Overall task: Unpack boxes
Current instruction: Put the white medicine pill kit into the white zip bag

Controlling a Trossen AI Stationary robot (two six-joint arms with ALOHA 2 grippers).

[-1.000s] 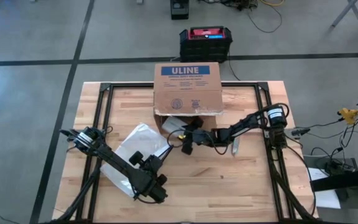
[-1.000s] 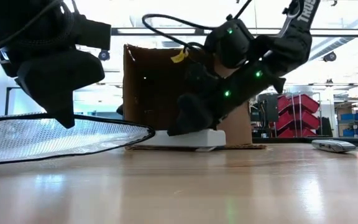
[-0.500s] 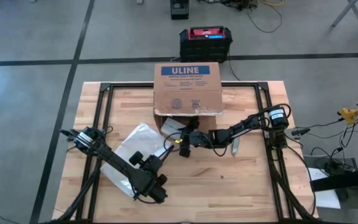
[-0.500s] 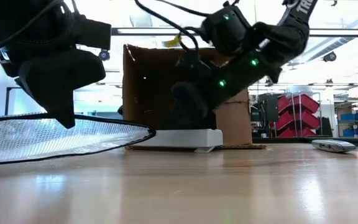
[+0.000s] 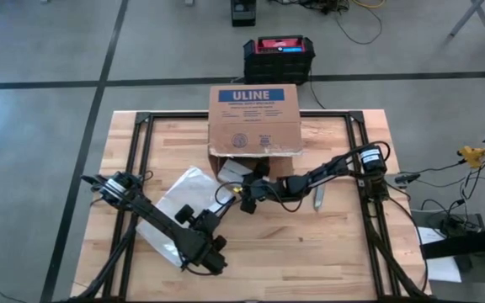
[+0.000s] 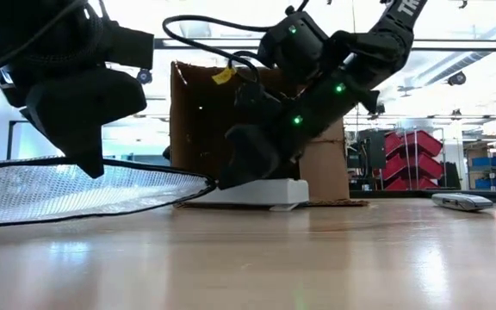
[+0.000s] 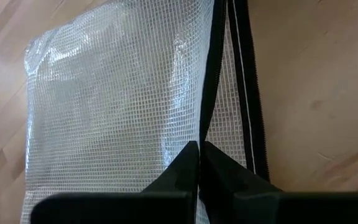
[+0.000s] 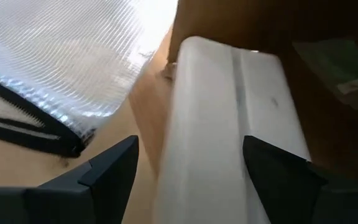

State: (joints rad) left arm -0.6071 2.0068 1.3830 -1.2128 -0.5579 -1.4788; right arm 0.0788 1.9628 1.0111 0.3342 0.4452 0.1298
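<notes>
The brown ULINE box (image 5: 255, 118) lies on its side at the table's far middle, its opening toward the near edge. A flat white item (image 6: 257, 191) rests in that opening and sticks out onto the table. My right gripper (image 8: 191, 168) is open, one finger over the table between the bag and the white item (image 8: 229, 124), the other over the white item. A clear mesh bag (image 5: 183, 202) with a black zipper rim lies on the table's left half. My left gripper (image 7: 199, 146) is shut on that rim, at the bag's right side. My left gripper pinches the mesh bag's black zipper edge (image 7: 215, 93) between its two shut fingers, slanting down from above. That edge is lifted off the table (image 6: 102, 161), while the rest of the bag lies flat. My right gripper straddles the white item's left edge; whether its fingers (image 8: 278, 174) touch it I cannot tell.
A black-and-red case (image 5: 279, 52) stands on the floor beyond the far edge. A small grey pen-like thing (image 5: 317, 198) lies on the table right of my right gripper. The box's lower flap (image 6: 334, 203) lies flat on the table under the white item.
My right gripper has moved a little toward the table's left along the white item, and its arm has risen slightly. The white item, the box and the bag have stayed where they were.
</notes>
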